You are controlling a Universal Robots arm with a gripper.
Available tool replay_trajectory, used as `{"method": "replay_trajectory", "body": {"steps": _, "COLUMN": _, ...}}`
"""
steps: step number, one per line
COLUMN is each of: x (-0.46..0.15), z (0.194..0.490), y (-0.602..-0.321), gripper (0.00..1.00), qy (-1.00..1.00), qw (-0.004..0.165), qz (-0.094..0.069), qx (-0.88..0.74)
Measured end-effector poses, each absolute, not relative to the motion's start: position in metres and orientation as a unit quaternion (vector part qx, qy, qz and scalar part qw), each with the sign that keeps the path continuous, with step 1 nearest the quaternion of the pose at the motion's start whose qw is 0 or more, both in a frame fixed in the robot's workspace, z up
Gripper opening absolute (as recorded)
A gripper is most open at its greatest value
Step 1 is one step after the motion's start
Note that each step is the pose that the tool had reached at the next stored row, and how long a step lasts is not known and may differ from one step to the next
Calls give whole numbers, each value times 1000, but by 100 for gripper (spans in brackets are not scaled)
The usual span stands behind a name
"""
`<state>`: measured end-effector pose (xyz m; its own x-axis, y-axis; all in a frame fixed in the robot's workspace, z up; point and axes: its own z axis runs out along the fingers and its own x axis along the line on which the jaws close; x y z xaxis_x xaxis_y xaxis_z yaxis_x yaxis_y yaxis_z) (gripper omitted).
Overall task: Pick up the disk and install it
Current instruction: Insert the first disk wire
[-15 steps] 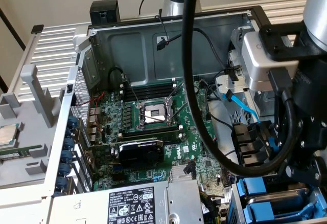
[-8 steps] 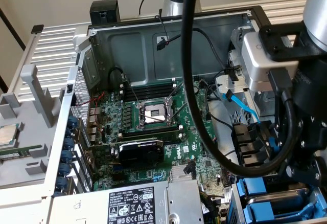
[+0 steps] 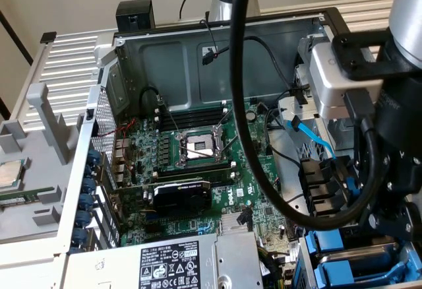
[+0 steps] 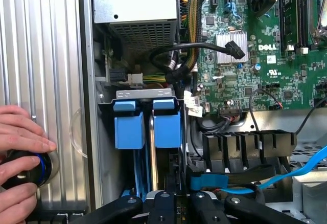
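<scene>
The disk (image 4: 167,127) stands on edge in the drive bay at the case's corner, its bright blue carrier rail facing the wrist camera and its dark body running down between my fingers. My gripper (image 4: 181,201) sits over its near end with the jaws drawn narrow on it. In the exterior view the gripper (image 3: 381,236) hangs at the lower right, just above the blue rails of the disk (image 3: 343,262).
A second blue carrier (image 4: 127,129) sits beside the disk in the same bay. The power-supply box (image 3: 191,262), motherboard (image 3: 211,163), black cables (image 4: 204,50) and a blue data cable (image 3: 310,137) crowd around. A person's hand (image 4: 20,152) rests on a round black knob outside the case.
</scene>
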<state>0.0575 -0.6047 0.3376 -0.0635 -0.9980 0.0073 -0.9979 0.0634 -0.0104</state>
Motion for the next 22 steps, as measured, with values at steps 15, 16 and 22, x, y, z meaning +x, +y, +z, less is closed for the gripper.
{"method": "replay_trajectory", "body": {"steps": 15, "x": 57, "z": 336, "y": -605, "gripper": 17, "qy": 729, "qw": 1, "qz": -6, "qx": -684}}
{"method": "replay_trajectory", "body": {"steps": 16, "x": 57, "z": 336, "y": -605, "gripper": 17, "qy": 729, "qw": 1, "qz": -6, "qx": -684}}
{"method": "replay_trajectory", "body": {"steps": 22, "x": 57, "z": 335, "y": -605, "gripper": 17, "qy": 729, "qw": 1, "qz": -6, "qx": -684}}
